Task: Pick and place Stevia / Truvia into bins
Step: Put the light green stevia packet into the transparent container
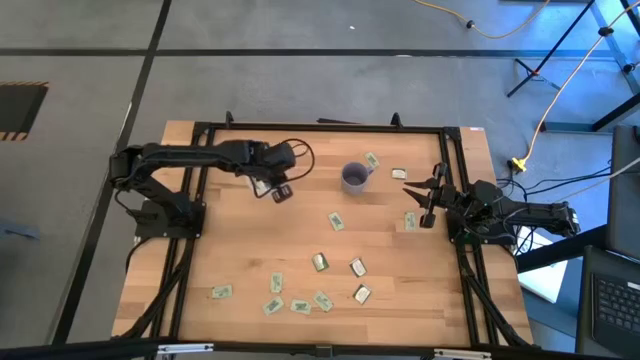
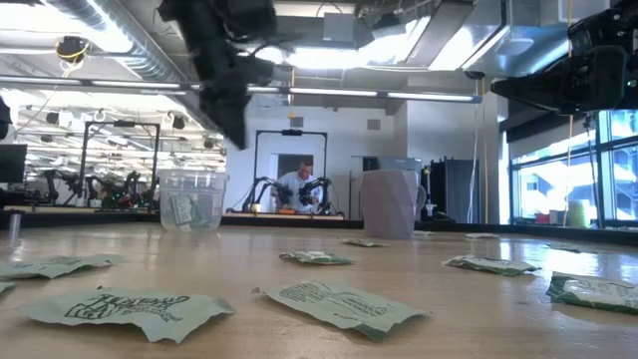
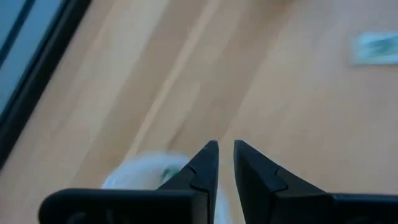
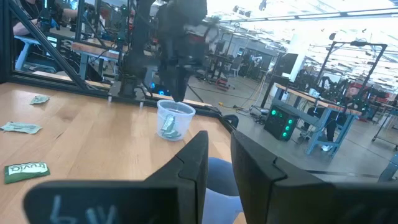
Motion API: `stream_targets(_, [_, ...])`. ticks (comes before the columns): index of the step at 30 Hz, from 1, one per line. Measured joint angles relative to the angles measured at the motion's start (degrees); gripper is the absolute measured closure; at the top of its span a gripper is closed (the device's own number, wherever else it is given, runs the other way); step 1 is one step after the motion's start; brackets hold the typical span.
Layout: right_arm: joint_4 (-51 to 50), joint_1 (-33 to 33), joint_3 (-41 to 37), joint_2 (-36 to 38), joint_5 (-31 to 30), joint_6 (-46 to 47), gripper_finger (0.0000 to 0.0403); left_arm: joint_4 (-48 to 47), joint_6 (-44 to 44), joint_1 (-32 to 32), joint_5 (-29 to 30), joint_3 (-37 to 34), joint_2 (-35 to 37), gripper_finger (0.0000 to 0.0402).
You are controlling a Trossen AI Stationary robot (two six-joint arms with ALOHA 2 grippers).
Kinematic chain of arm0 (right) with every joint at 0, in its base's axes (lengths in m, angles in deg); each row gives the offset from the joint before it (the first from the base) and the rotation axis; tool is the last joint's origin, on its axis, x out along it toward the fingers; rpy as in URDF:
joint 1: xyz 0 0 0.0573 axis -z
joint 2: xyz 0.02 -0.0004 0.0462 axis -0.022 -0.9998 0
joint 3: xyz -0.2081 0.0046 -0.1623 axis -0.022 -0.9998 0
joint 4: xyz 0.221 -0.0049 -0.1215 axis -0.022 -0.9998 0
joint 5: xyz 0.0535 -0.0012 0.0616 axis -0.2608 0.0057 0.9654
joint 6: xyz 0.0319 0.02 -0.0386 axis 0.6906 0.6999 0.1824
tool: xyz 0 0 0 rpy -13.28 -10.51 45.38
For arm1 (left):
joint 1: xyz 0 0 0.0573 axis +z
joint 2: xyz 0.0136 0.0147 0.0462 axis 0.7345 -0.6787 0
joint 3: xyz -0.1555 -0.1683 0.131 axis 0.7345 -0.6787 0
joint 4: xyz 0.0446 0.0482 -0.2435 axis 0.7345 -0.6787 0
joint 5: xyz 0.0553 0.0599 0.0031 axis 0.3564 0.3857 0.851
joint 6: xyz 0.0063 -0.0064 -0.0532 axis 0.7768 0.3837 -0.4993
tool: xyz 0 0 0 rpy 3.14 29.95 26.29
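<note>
Several green-and-white Stevia / Truvia packets (image 1: 320,262) lie flat over the wooden table. A clear cup (image 2: 191,199) stands upright at the far left with a packet (image 4: 169,127) inside it. The purple-grey mug (image 1: 354,177) stands at the far middle. My left gripper (image 3: 225,152) hangs just above the clear cup (image 3: 140,177), pointing steeply down, its fingers a little apart with nothing between them. My right gripper (image 4: 217,149) waits at the table's right edge, pointing level toward the mug, open and empty.
Packets cluster near the front edge (image 1: 300,305) and in the middle (image 1: 337,221); others lie beside the mug (image 1: 399,174) and close to my right gripper (image 1: 410,220). A dark metal frame (image 1: 195,200) runs along the table's sides. A person sits in the room beyond (image 2: 299,179).
</note>
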Motion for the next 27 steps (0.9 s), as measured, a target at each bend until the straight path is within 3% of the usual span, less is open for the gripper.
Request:
stream_targets(5, [-0.03, -0.01, 0.00, 0.00, 0.00, -0.01, 0.0328, 8.94, 8.96, -2.85, -9.72, 0.00, -1.57, 0.0338])
stream_targets(12, [-0.09, -0.02, 0.00, -0.02, 0.02, -0.11, 0.0328, 23.93, 13.88, -7.36, -10.35, 0.04, -8.13, 0.0309])
stream_targets(27, [-0.11, -0.02, 0.00, -0.02, 0.02, -0.16, 0.0328, 39.55, 19.83, -9.43, -13.18, 0.02, -25.25, 0.0304])
